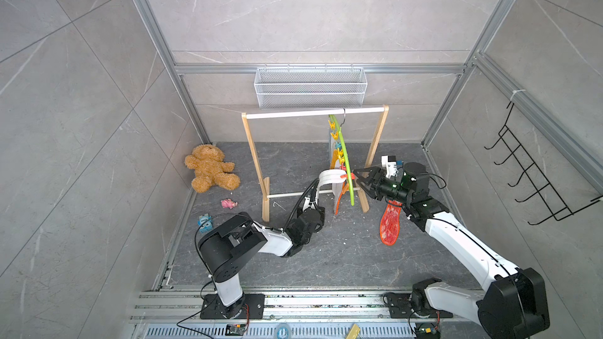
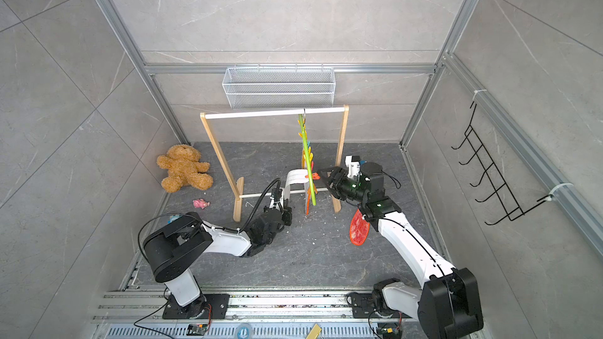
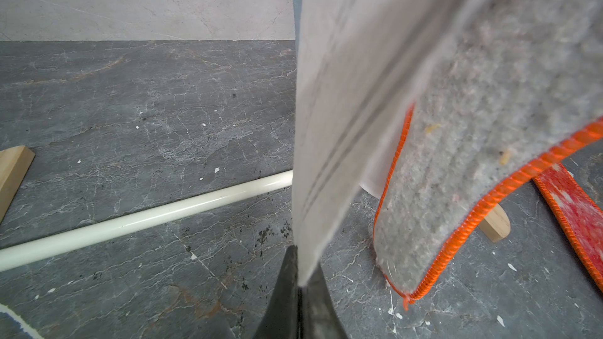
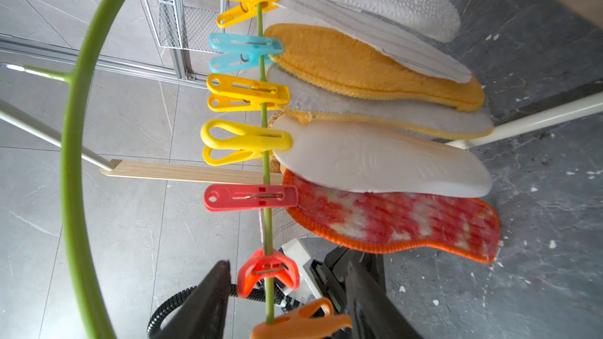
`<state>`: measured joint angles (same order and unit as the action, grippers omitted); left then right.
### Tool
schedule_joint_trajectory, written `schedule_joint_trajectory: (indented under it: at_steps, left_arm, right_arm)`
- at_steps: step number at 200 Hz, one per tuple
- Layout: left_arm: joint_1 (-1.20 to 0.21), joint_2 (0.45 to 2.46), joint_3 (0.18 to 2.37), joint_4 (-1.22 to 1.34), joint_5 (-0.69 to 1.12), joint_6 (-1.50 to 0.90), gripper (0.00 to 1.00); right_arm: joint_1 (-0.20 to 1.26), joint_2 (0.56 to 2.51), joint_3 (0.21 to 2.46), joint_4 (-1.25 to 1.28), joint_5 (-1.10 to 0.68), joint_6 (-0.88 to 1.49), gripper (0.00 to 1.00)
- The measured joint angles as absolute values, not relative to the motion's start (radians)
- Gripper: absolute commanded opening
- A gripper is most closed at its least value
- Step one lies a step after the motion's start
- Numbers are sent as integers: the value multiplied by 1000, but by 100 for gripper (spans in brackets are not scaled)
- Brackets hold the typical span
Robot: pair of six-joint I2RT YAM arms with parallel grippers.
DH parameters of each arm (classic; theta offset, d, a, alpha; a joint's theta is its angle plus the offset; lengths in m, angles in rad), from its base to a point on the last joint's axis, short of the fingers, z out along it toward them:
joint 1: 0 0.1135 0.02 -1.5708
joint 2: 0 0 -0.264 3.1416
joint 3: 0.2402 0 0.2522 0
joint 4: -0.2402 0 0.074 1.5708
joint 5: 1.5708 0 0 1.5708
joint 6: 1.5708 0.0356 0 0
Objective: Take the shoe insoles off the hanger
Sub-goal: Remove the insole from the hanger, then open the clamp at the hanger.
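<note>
The lime-green hanger (image 1: 346,171) hangs off the white rail of the wooden rack (image 1: 253,145), toward the back edge of the worktop (image 1: 342,262) and a bit right of the middle. Most of the insoles are clipped to it.

The left fingers (image 3: 298,280) are pressed together on the tip of a pale striped insole (image 3: 342,92). In both top views it arcs up from them to an orange clip (image 1: 343,176) on the hanger. A grey insole with an orange rim (image 3: 473,174) hangs just beside it.

The right fingers (image 4: 287,264) are spread, one on each side of the hanger's thin rod, with a red-orange clip (image 4: 267,270) between them. They don't look to be pinching anything.

Further along the rod:
- a red mesh insole (image 4: 391,220) in a red clip (image 4: 251,197)
- a white insole (image 4: 375,158) in a yellow clip (image 4: 244,141)
- an orange-yellow insole (image 4: 375,66) in a blue clip (image 4: 244,52)

A second red insole (image 1: 390,226) lies flat on the worktop near the right edge, partly under the right arm.
</note>
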<state>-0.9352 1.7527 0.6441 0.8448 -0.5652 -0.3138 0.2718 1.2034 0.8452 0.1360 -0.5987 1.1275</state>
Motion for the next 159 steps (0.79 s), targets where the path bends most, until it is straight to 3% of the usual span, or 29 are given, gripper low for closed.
schedule_joint_trajectory:
  at_steps: [35, 159]
  left_arm:
    - [-935, 1753, 644, 845, -564, -314, 0]
    - [-935, 1753, 644, 845, -546, -314, 0]
  right_arm:
    - [284, 1205, 846, 154, -599, 1134, 58]
    - [301, 1229, 849, 186, -598, 1158, 36]
